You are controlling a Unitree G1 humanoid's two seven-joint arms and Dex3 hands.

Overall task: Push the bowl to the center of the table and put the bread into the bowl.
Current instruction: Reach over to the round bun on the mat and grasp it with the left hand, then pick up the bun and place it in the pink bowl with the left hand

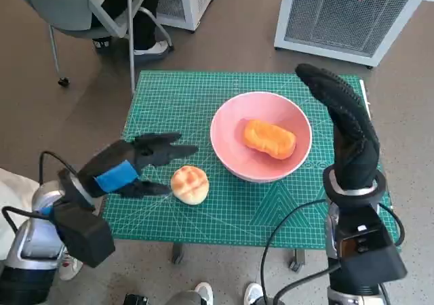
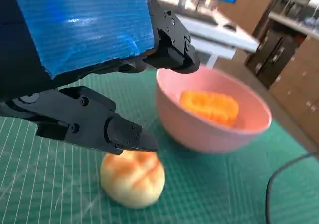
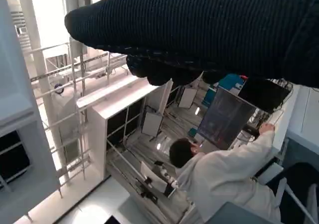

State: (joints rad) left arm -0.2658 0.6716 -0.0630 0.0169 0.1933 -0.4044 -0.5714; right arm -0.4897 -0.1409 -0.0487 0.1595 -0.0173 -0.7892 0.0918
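Head view: pink bowl point(image 1: 261, 137) mid-tabletop point(image 1: 169, 95), orange bread point(image 1: 270, 138) inside.
Round bun point(image 1: 190, 184) sits beside it; left robot hand point(image 1: 135, 164) spread, empty, just next to it. Right robot hand point(image 1: 342, 125) raised, fingers straight, holding nothing.

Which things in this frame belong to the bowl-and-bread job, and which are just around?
Job:
pink bowl on the green mat
orange bread already lying in the bowl
round bun on the mat beside the bowl
left robot hand, open, next to the bun
right robot hand, raised

Around:
chair
white units
person
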